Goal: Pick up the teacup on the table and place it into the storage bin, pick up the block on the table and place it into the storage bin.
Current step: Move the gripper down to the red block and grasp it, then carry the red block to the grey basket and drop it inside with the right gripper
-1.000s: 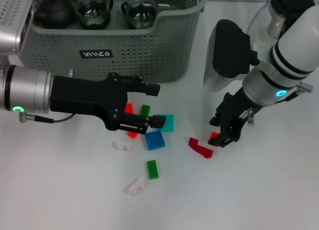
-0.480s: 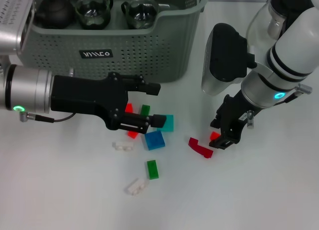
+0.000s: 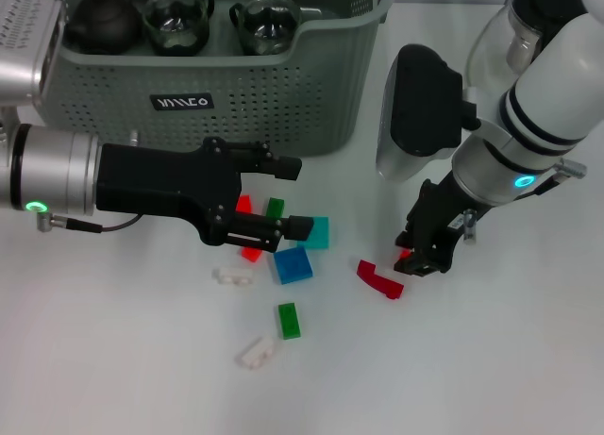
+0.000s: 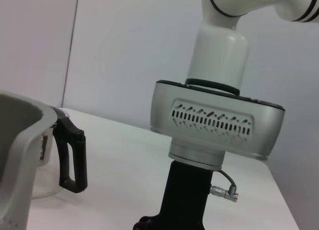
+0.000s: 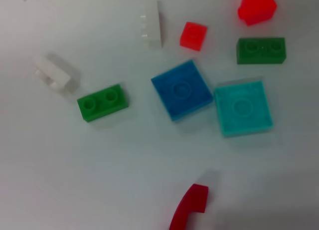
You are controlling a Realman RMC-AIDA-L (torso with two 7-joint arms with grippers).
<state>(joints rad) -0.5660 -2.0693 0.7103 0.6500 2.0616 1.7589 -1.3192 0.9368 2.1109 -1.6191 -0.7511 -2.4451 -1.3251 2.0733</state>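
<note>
The grey-green storage bin (image 3: 283,95) stands at the back and holds a dark teapot (image 3: 102,22) and two glass teacups (image 3: 176,20) (image 3: 264,22). I see no teacup on the table. Loose blocks lie in front of the bin: teal (image 3: 319,232), blue (image 3: 293,264), green (image 3: 288,320), and a curved red one (image 3: 379,280). My left gripper (image 3: 291,197) is open and empty, well above a green block (image 3: 275,207) and red blocks (image 3: 251,253). My right gripper (image 3: 423,256) is down at the table, right against a small red block (image 3: 404,256).
A glass carafe (image 3: 505,34) stands at the back right behind my right arm; its black handle (image 4: 70,155) shows in the left wrist view. Two white blocks (image 3: 231,276) (image 3: 257,352) lie nearer the front. The right wrist view shows the blue block (image 5: 181,89) and teal block (image 5: 243,107).
My right arm has barely moved and its gripper stays at the small red block. The left arm and the blocks have not moved.
</note>
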